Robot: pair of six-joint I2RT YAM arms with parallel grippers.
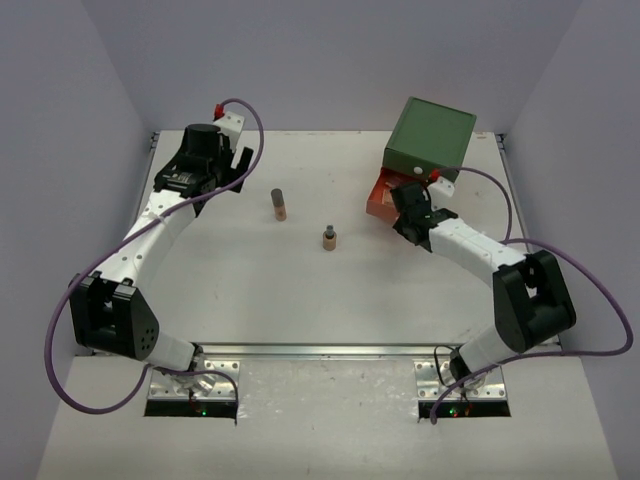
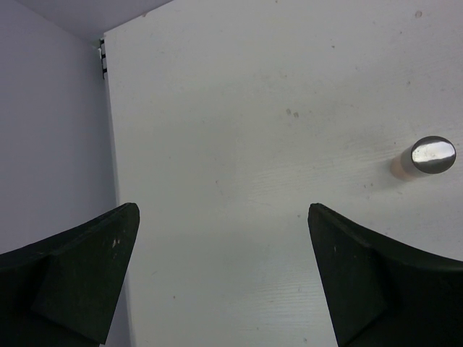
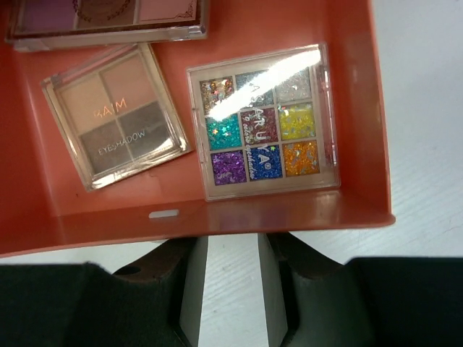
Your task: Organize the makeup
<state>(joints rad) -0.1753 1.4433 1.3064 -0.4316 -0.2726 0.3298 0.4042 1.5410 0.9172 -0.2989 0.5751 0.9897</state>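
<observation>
Two tan tubes were seen standing upright on the counter (image 1: 300, 300) between the arms: the taller tube (image 1: 279, 204) left of centre, and the shorter tube (image 1: 328, 236) to its right and a little nearer. The left hand (image 2: 223, 224) was spread fully open and empty at the far left. The taller tube lay to its right and somewhat nearer, outside the span of its fingers. That arm was therefore judged the closer one, and a sideways shift would be called for before any descent over the tube's upright axis.

The right hand (image 3: 231, 260) was placed just before the front lip of the orange drawer (image 3: 217, 220), its fingers narrowly parted with nothing seen between them. Laid flat inside were the glitter palette (image 3: 264, 123), the eyeshadow quad (image 3: 116, 116) and a third palette (image 3: 108, 18).
</observation>
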